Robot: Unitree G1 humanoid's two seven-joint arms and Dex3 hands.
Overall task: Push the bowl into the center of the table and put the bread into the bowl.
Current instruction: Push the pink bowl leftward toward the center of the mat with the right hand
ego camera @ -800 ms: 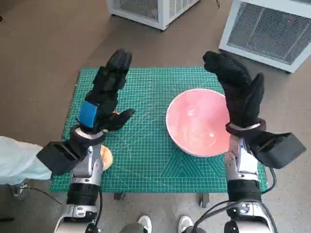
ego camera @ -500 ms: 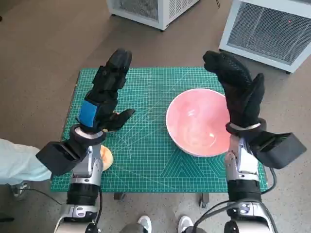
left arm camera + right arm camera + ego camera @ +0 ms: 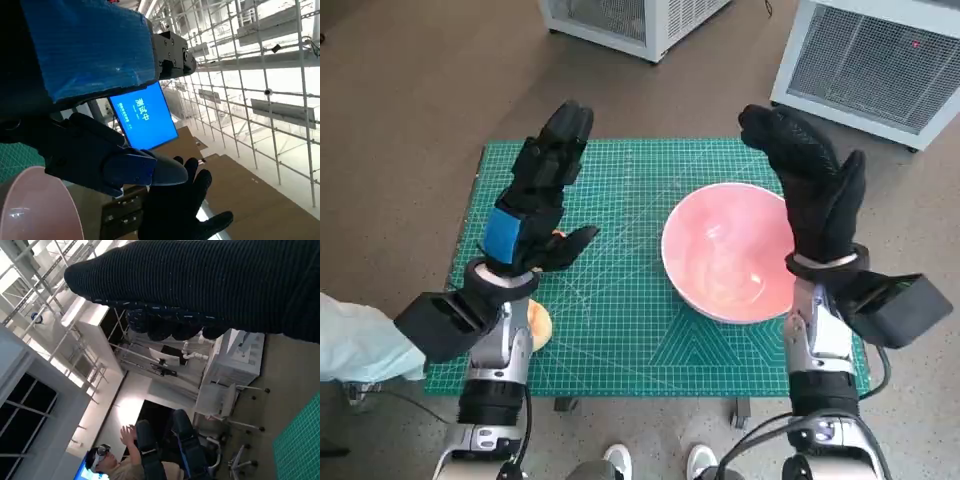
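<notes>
Inspecting the table, you find the pink bowl [image 3: 728,252] sitting right of the middle of the green cutting mat [image 3: 620,300], with the right hand [image 3: 810,195] raised just beside and partly over its right rim, fingers extended together and holding nothing; whether the glove touches the rim cannot be told. That hand is plainly the nearer one, and the bowl lies to its left, toward the mat's middle, so you should judge a leftward sweep of the palm against the rim to be the move required. The bread [image 3: 538,322] shows only as a pale rounded edge at the mat's near left corner, largely hidden beneath the left forearm. The left hand [image 3: 540,195] is lifted above the mat's left part, fingers held together, thumb out, and empty; the bread lies below and behind it, toward the robot. The bowl is empty. Writing: the left wrist view shows a blue screen [image 3: 142,117] bearing large white characters, "测试中" (testing), above a smaller line too small to read; the mat's printed grid carries no legible marks
</notes>
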